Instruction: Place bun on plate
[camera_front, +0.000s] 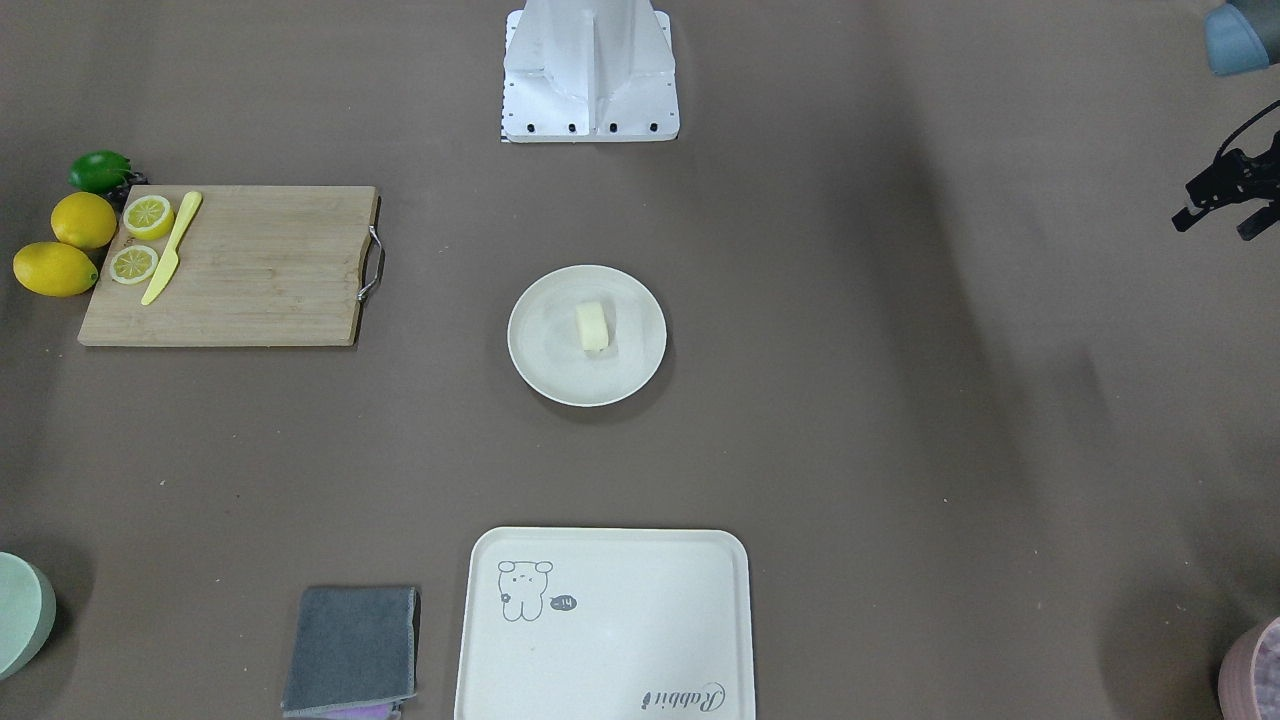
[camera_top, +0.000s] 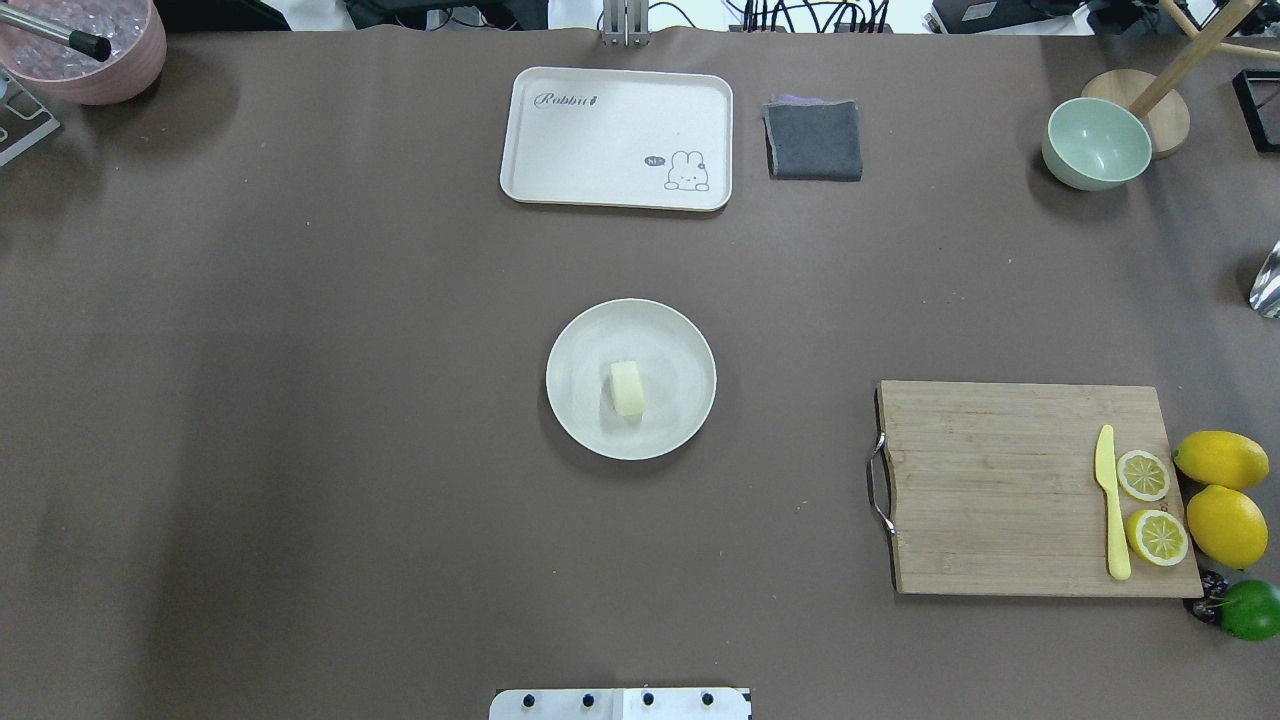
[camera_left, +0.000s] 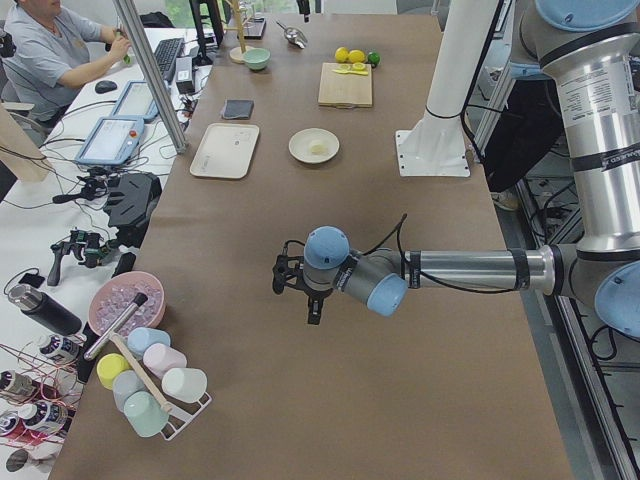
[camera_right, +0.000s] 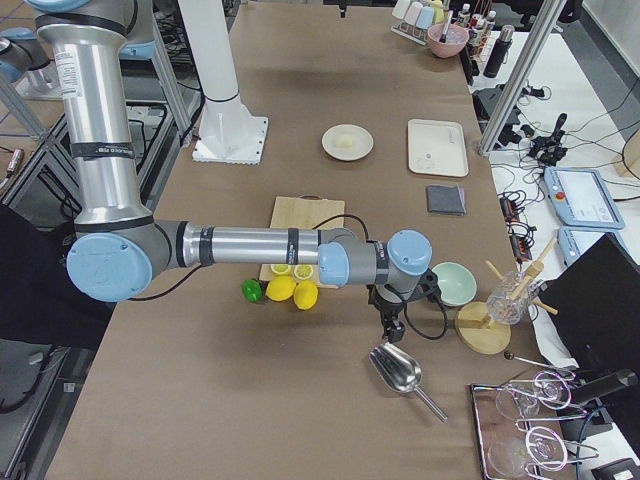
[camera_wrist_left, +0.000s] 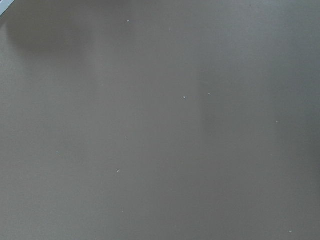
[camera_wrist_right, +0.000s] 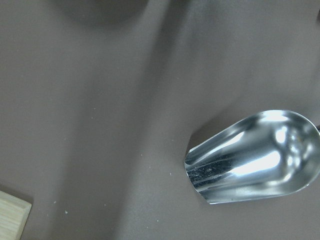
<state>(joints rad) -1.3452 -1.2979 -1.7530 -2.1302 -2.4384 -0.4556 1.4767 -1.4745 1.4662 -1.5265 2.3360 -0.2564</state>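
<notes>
The pale cream bun (camera_top: 627, 388) lies near the middle of the round off-white plate (camera_top: 580, 345) at the table's centre; the bun (camera_front: 593, 327) and plate (camera_front: 545, 350) also show in the front-facing view. No gripper is near them. My left gripper (camera_front: 1215, 225) hangs over bare table far to the side, its two black fingers apart and nothing between them. It also shows in the exterior left view as the left gripper (camera_left: 297, 295). My right gripper (camera_right: 390, 322) appears only in the exterior right view, above a metal scoop (camera_right: 397, 368); it is open.
A cream tray (camera_top: 616, 137) with a drawing and a grey cloth (camera_top: 814, 140) lie at the far side. A wooden cutting board (camera_top: 1000, 490) holds a yellow knife and lemon halves, with whole lemons (camera_top: 1222, 460) and a lime beside it. A green bowl (camera_top: 1096, 143) stands far right.
</notes>
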